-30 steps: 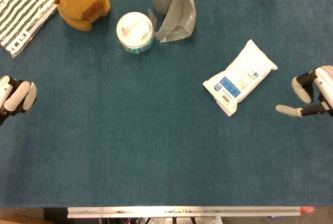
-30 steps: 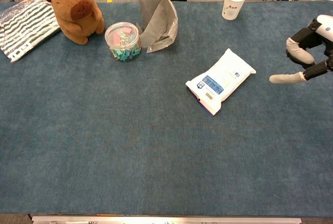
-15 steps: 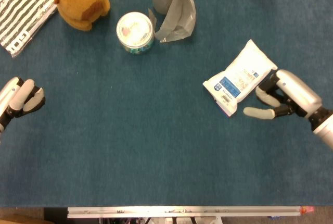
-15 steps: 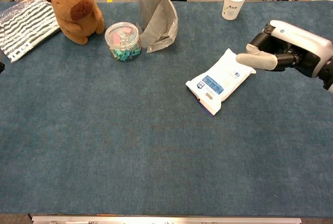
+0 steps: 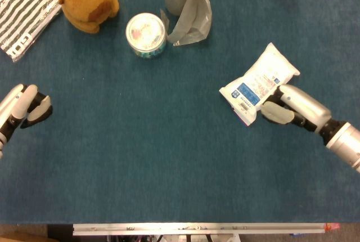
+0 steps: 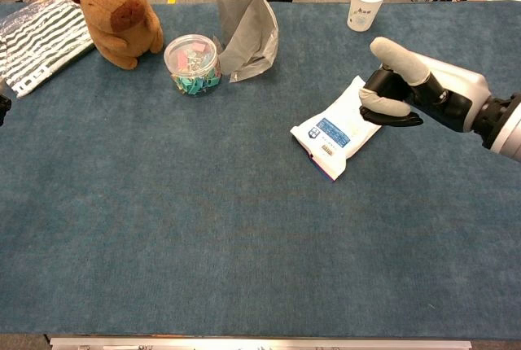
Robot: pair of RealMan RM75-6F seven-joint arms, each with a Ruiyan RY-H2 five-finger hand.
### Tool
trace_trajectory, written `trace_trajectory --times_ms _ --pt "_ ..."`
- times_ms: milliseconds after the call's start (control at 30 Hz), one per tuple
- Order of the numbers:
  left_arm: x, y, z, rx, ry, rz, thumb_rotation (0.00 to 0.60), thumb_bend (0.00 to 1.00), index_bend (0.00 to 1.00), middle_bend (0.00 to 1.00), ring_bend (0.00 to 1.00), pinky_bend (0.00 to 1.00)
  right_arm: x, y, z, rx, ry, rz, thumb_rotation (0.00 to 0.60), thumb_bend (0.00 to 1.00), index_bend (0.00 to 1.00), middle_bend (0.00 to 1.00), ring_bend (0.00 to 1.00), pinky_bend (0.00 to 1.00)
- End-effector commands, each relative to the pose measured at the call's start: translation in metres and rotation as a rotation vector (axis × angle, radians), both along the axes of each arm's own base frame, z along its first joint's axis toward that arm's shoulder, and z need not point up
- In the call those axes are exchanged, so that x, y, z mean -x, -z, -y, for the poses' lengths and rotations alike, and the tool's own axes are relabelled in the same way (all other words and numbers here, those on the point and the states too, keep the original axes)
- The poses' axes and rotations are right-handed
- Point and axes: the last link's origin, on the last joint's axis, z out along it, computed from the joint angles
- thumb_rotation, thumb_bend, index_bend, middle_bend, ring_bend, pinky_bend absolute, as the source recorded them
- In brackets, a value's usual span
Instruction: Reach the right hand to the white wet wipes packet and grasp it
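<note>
The white wet wipes packet [image 5: 256,84] [image 6: 338,129] with a blue label lies slantwise on the blue table, right of centre. My right hand [image 5: 284,110] [image 6: 399,89] has come in from the right and is in the air above the packet's right end. In the chest view its fingers [image 6: 381,111] curl in the air above the packet's right corner while the thumb stands raised above, apart from the packet. That corner is hidden behind the hand. The packet lies flat on the table. My left hand [image 5: 22,110] hovers at the table's left edge, holding nothing, fingers loosely apart.
At the back stand a brown plush toy [image 6: 116,13], a clear tub of coloured bits [image 6: 191,63], a grey bag roll [image 6: 244,24] and a paper cup [image 6: 365,4]. A striped cloth [image 6: 37,37] lies at the back left.
My right hand has moved left from the table's right edge to the packet and its fingers now hover above the right end. My left hand drifted slightly inward.
</note>
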Motion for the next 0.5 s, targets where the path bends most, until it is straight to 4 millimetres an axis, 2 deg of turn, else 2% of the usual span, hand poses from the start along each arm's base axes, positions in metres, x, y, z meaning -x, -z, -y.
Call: trace_trajectory --times_ms 33,300,500 --pt "-0.006 0.001 0.0 0.036 0.009 0.049 0.0 0.0 1.0 1.0 1.0 1.0 -0.012 0.007 -0.003 -0.068 -0.026 0.064 0.0 0.0 1.0 1.0 1.0 1.0" --pt "-0.016 0.002 -0.001 0.081 0.036 0.17 0.0 0.0 1.0 1.0 1.0 1.0 -0.025 0.008 -0.013 -0.195 -0.08 0.235 0.0 0.0 1.0 1.0 1.0 1.0" --pt "-0.021 0.003 0.002 0.099 0.065 0.252 0.0 0.0 1.0 1.0 1.0 1.0 -0.018 0.001 -0.013 -0.252 -0.094 0.321 0.0 0.0 1.0 1.0 1.0 1.0"
